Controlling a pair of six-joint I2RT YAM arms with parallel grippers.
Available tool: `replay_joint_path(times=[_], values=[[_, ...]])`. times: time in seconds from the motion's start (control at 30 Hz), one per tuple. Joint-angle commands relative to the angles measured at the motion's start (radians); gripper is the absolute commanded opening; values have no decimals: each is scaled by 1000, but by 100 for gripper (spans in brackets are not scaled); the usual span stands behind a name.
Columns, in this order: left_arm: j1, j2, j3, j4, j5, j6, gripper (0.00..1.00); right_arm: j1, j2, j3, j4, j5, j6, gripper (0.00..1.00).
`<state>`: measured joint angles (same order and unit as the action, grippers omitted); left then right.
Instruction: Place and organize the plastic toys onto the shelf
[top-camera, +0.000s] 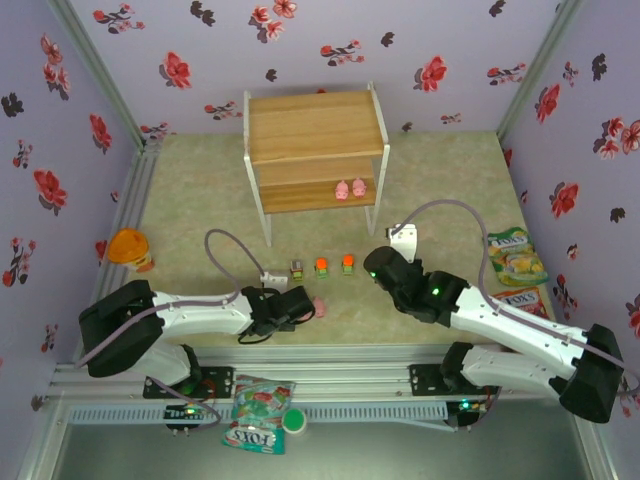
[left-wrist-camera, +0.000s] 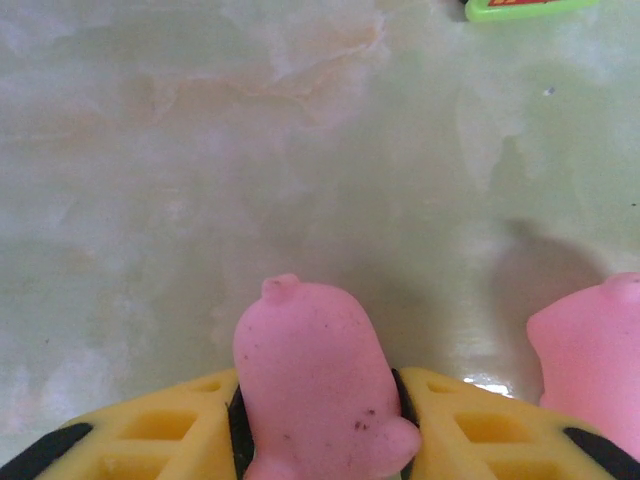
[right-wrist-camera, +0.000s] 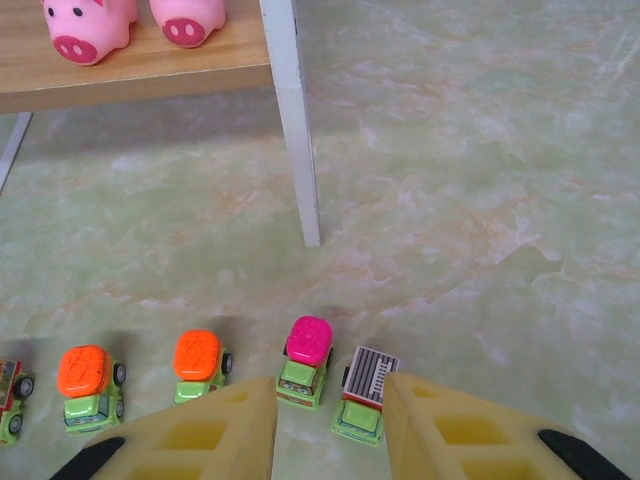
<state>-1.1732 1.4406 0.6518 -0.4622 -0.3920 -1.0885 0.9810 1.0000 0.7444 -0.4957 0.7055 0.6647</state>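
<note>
FOX'S bag (top-camera: 258, 412) lies nearest; left fingers (left-wrist-camera: 160, 440) clamp pink pig (left-wrist-camera: 315, 385), right fingers (right-wrist-camera: 200, 440) parted.

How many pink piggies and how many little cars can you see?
Pink pigs: 4 (2 on the shelf, 1 in the left hand, 1 beside it)
Little cars: 5
Total: 9 toys

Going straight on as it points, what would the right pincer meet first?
Probably the shelf leg or the table by it; the pink-topped car and grey-topped car sit below the right pincer's line.
</note>
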Motion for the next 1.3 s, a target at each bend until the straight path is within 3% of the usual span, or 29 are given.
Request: replay_joint_path(times=[0.0,0.37,0.8,1.27], values=[[4,-5,13,-14,-24,25,39,4,3,30,-3,39,-10,34],[4,-35,73,-75,-70,69,35,4,-8,0,0,39,-1,34],[13,-29,279,-182,-102,169,34,-2,-59,-88,34,19,7,34],[129,112,570,-205,-72,363,34,-62,-170,-223,66,-10,-7,35]])
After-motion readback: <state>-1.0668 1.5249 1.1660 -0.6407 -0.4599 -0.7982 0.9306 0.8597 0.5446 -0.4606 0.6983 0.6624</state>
